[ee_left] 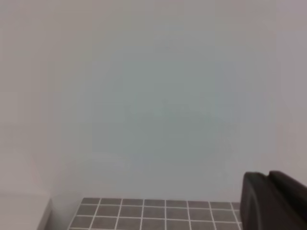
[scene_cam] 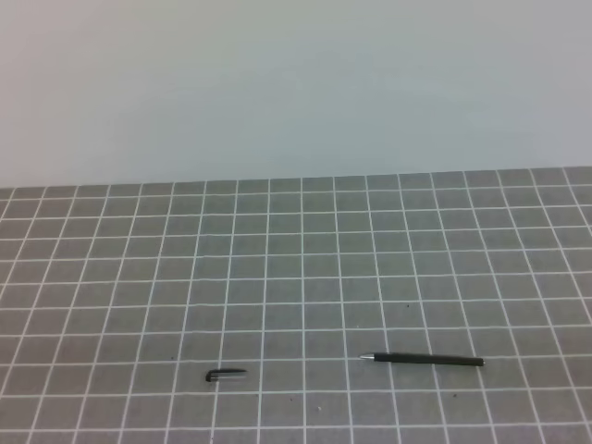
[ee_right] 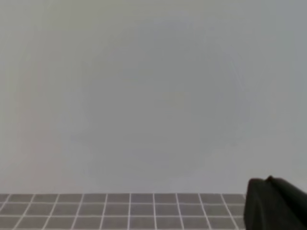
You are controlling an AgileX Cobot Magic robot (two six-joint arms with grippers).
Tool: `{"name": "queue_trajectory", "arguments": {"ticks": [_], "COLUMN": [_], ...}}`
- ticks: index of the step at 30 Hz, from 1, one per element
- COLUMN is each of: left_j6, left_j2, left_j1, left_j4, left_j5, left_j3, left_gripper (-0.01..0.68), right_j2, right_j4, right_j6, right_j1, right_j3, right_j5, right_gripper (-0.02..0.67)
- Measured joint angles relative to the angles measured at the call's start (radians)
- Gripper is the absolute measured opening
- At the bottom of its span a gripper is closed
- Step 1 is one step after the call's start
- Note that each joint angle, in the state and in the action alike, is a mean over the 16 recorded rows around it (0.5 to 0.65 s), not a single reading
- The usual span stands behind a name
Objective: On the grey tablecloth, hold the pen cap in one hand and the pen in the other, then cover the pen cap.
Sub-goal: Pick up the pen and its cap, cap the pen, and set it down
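The pen cap (scene_cam: 226, 375), a short black tube, lies on the grey tablecloth (scene_cam: 296, 277) near the front, left of the middle. The pen (scene_cam: 424, 360), long and thin and black, lies flat to the right of it with its silvery tip pointing left towards the cap. The two are several grid squares apart. Neither arm shows in the exterior high view. Only a black corner of my left gripper (ee_left: 274, 201) appears low right in the left wrist view. My right gripper (ee_right: 276, 203) shows the same way in the right wrist view. Both are shut, empty, and far from the pen and cap.
A plain pale wall rises behind the cloth's far edge (scene_cam: 296, 180). Both wrist views look mostly at that wall, with a strip of gridded cloth (ee_left: 158, 211) along the bottom. A pale bare surface (ee_left: 24, 211) lies left of the cloth in the left wrist view.
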Motion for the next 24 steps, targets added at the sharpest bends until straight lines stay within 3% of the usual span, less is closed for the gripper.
{"name": "queue_trajectory", "arguments": {"ticks": [5,11,24], "left_j6": [-0.013,-0.027,0.082], "left_j2": [0.022,0.091,0.334], "left_j1": [0.0,0.0,0.0], "left_j4": [-0.004,-0.023,-0.168], "left_j5": [0.021,0.054,0.181], "left_j3": [-0.003,-0.015,-0.079], "left_gripper": [-0.001,-0.001,-0.001], "right_j2": [0.022,0.103,0.485], "right_j4": [0.026,0.127,0.529], "right_j6": [0.0,-0.096,-0.57], "right_j1": [0.0,0.0,0.0], "right_j3": [-0.148,-0.342,-0.631], "right_j5": [0.222,0.471,0.801], "right_gripper": [-0.004,-0.004,-0.003]}}
